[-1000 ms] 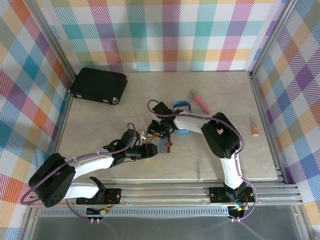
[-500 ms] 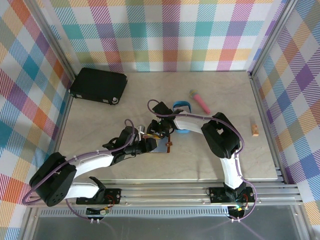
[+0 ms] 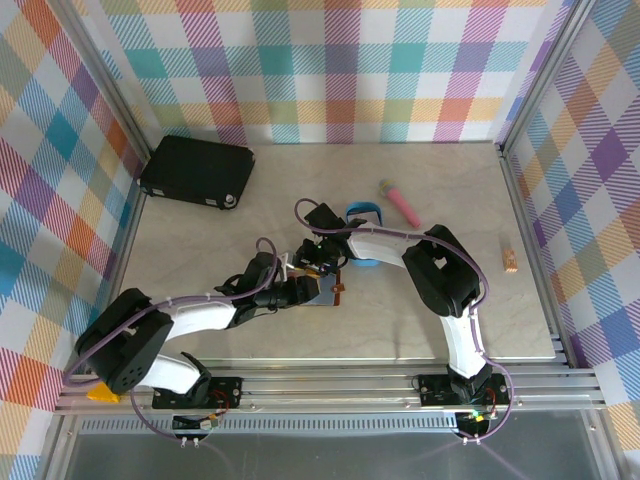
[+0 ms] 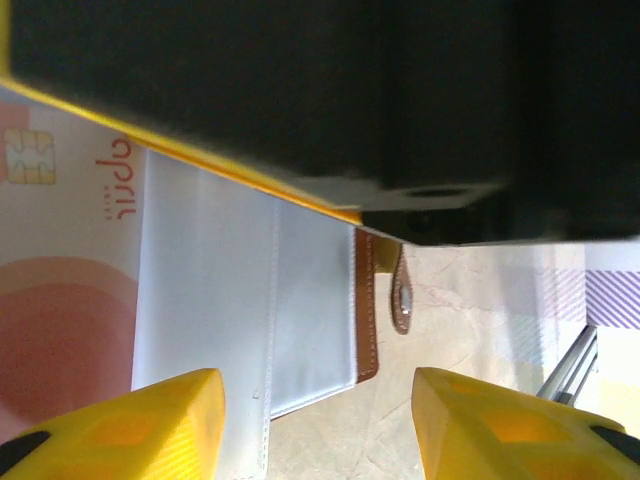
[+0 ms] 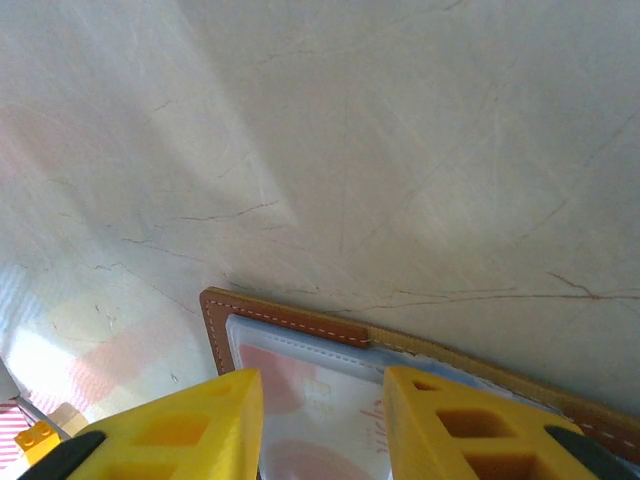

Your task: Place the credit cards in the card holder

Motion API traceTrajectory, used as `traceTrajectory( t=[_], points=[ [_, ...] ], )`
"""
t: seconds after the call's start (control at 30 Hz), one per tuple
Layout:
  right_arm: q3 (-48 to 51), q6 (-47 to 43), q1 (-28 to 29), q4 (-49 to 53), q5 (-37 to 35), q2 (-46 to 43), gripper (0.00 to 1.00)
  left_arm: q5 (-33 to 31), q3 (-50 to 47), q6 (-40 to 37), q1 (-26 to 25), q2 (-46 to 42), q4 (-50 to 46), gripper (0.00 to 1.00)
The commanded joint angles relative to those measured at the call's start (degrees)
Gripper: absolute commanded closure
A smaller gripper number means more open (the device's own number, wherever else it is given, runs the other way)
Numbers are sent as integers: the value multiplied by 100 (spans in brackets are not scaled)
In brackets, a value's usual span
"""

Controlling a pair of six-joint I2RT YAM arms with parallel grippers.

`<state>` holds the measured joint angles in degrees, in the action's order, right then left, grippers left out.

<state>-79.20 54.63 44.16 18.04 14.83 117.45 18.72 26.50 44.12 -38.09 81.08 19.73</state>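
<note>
The card holder (image 3: 328,292) lies opened flat on the table (image 3: 436,333), and both arms crowd over it. Our left gripper (image 4: 318,385) hangs above its pale inner pocket side, fingers spread with nothing between them. The white card (image 4: 60,300) with the red circle sits at the far edge of that pocket side from the snap tab (image 4: 402,300). We cannot tell how deep it is seated. Our right gripper (image 5: 315,385) is at the card holder's brown stitched rim, fingers also apart and empty, the card's pink circle showing through the clear pocket between them.

The risks we see:
- A push on the card could slide the whole card holder across the smooth table, since we cannot tell whether anything pins it.
- The card may catch on the pocket lip and bend or pop out.
- The two grippers work almost touching, so a small sideways move could knock them together.
</note>
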Motion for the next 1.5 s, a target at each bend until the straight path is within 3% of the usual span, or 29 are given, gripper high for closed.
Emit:
traceTrajectory(
  t=[0.0,0.3,0.7,1.47],
  points=[
    [-69,-59,-38,-27,108,-63,63,160,-112,12,38,251,256,48],
    [-69,-198,-43,-79,70,-255,63,82,-219,-17,38,384,254,49],
    [354,-590,-249,796,-849,-1285,58,-4,-246,-113,38,191,33,50],
    [238,-899,-100,814,156,-496,56,36,-207,-194,43,151,-26,50]
  ],
)
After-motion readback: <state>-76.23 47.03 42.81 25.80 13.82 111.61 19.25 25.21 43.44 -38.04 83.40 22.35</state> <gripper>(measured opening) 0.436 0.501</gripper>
